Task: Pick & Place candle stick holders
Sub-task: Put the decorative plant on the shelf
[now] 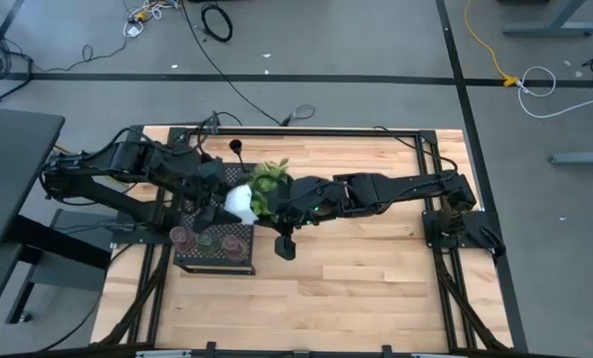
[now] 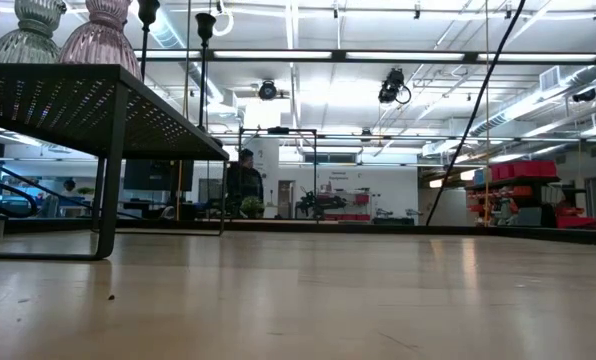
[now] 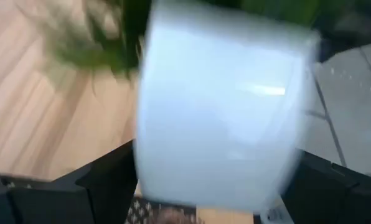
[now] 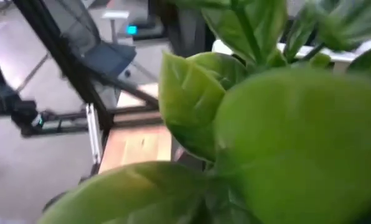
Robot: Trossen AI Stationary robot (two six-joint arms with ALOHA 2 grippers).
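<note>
Left arm: reaches in from the table's left edge, bent at the elbow, its wrist over the rear of the black perforated stand (image 1: 215, 249). The left gripper (image 1: 220, 199) sits just beside the white pot (image 1: 242, 202) of the leafy plant (image 1: 269, 181). In the left wrist view the pot (image 3: 220, 106) fills the space between the two dark fingers (image 3: 104, 186), which stand wide apart on either side of it; whether they touch the pot cannot be told.

Right arm: stretched nearly straight across the table from the right side, its wrist at the plant. The right gripper (image 1: 285, 245) points mostly sideways, leftward at the plant, just beside the stand's right edge. Its fingers are closed, and hold the plant by its greenery. The right wrist view is filled by leaves (image 4: 279, 130).

Candle stick holders: glass holders, pinkish (image 1: 183, 237) and pale green (image 1: 206, 240), stand on the stand's top. In the low view a green one (image 2: 30, 30) and a pink one (image 2: 100, 35) stand side by side on the stand (image 2: 88, 100), with two thin black stems (image 2: 204, 60) behind them. One black holder (image 1: 236, 147) stands on the rear of the stand, behind the plant.
</note>
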